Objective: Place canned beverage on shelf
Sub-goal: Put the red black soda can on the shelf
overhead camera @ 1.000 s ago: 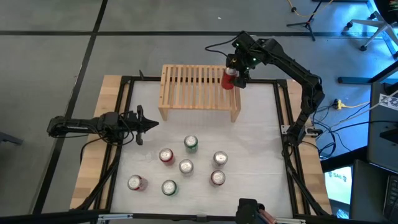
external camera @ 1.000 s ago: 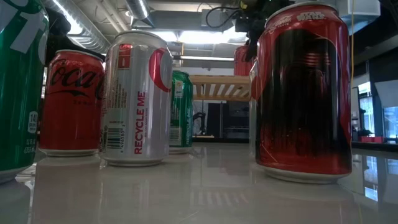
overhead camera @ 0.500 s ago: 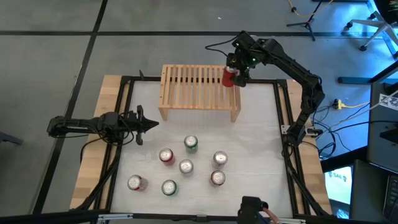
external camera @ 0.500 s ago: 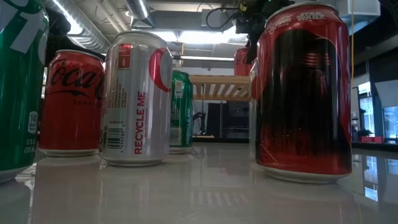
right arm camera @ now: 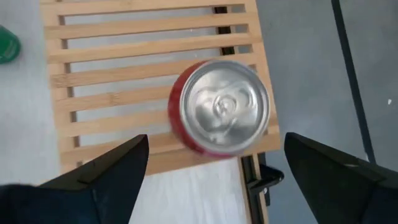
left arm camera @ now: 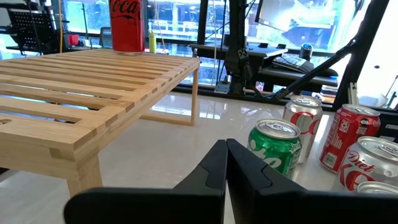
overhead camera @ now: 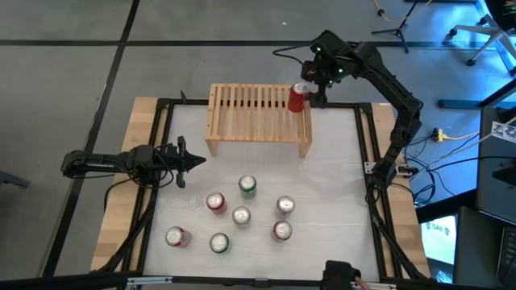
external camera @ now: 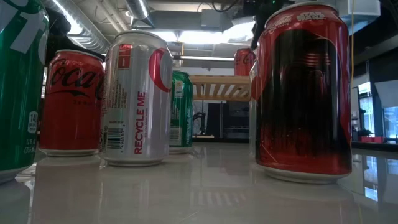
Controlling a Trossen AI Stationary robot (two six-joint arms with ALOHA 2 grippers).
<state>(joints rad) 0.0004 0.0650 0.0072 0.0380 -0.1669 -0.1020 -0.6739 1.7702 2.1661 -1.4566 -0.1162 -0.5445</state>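
Observation:
A red canned beverage (overhead camera: 298, 97) stands upright on its base at the far right corner of the light-wood slatted shelf (overhead camera: 250, 117). The can (right arm camera: 217, 106) shows from above in the right wrist view and far off in the left wrist view (left arm camera: 126, 25). My right gripper (overhead camera: 317, 83) hangs open above the can, pointing steeply down; its fingers (right arm camera: 112, 168) stand wide on either side and clear of it. At the table's left side my left gripper (overhead camera: 197, 159) is shut and level, with nothing in it (left arm camera: 225, 144).
Several more cans stand upright in a cluster near the table's front edge, among them a green one (overhead camera: 247, 186) and a red one (overhead camera: 215, 201). A black frame (overhead camera: 363, 137) runs round the white tabletop. Bare table lies between the shelf and the cans.
My right gripper has risen from around the red can and drawn back a little toward the table's far right. The can has stayed upright on the shelf's far right corner.

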